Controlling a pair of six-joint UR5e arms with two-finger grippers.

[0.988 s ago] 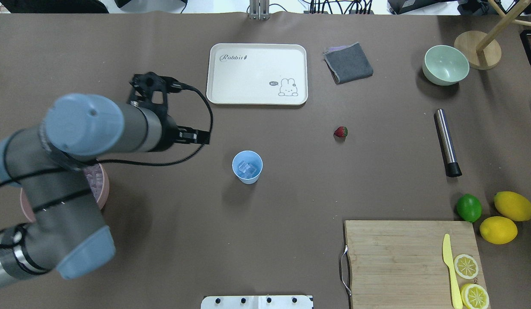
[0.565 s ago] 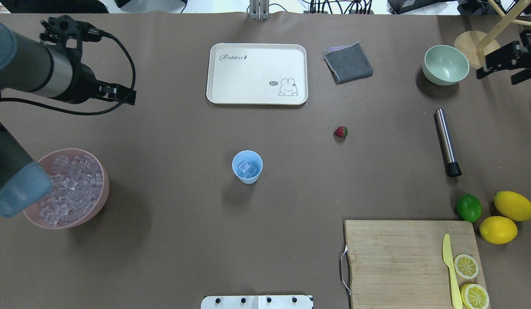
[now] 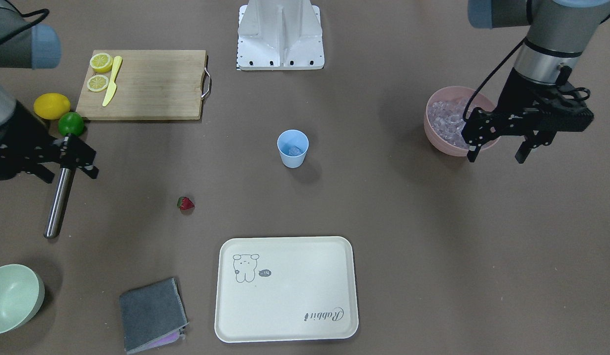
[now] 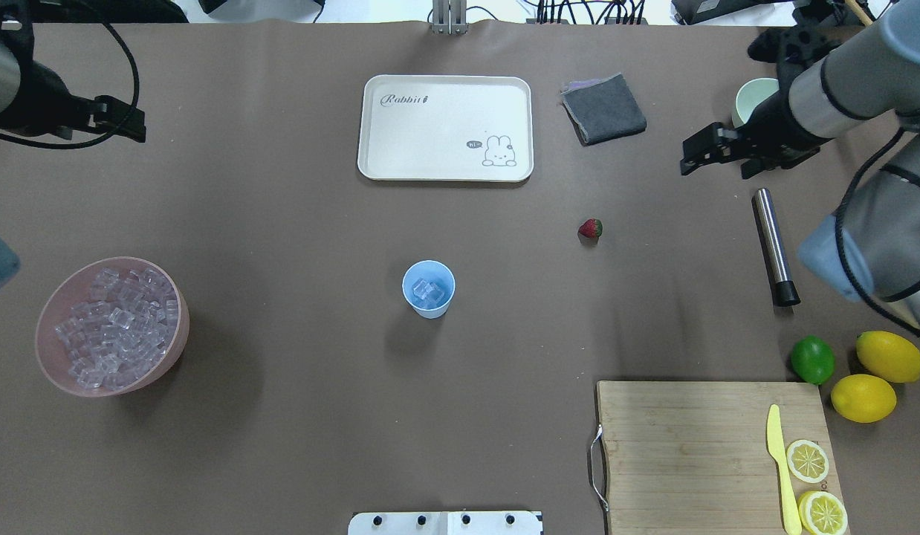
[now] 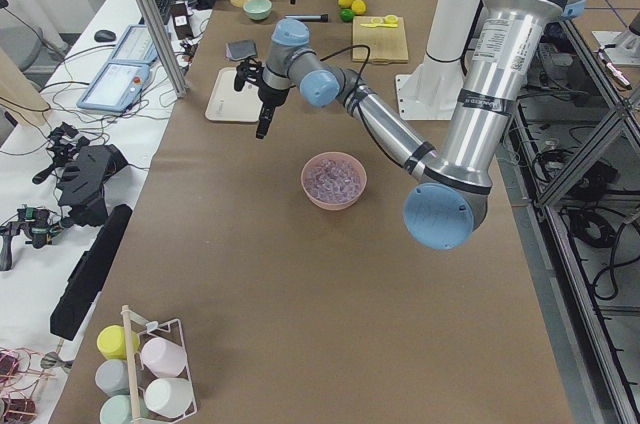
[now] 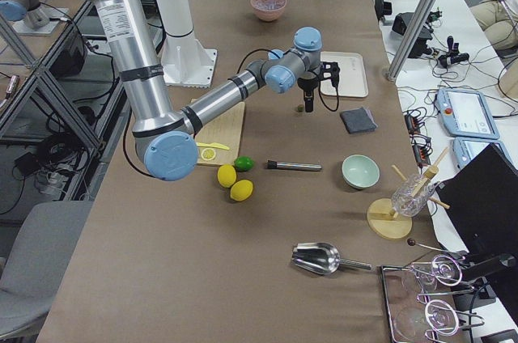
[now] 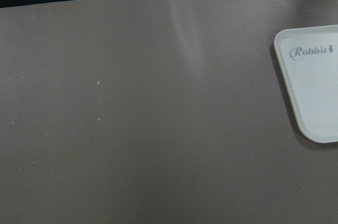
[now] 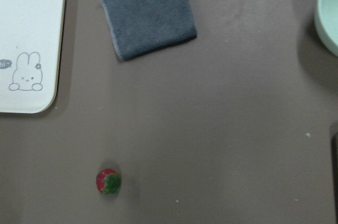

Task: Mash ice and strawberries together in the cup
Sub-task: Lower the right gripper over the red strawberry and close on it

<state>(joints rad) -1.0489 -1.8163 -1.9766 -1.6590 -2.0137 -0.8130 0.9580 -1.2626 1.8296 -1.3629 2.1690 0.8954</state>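
Exterior front-facing: left tool (image 3: 494, 159) hangs spread wide and empty beside the pink bowl (image 3: 434, 139).

Overhead exterior: the cup (image 4: 429, 305) stands mid-table with ice (image 4: 429, 291) inside. The strawberry (image 4: 591, 228) lies at its 2 o'clock, and the right tool (image 4: 716, 169), wide and empty, hovers beyond.

Right wrist-mounted: the strawberry sits at 7 o'clock, so centre over it, descend straight and pinch gently.

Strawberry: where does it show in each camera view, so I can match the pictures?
Front-facing: strawberry, left of centre.
Overhead: strawberry, right of centre.
Exterior left: cannot make it out.
Exterior right: strawberry, a tiny spot near centre, left of the tray.
Left wrist: not in view.
Right wrist: strawberry, lower left.
Landmark: the white tray; the strawberry lies off its rabbit-print corner.
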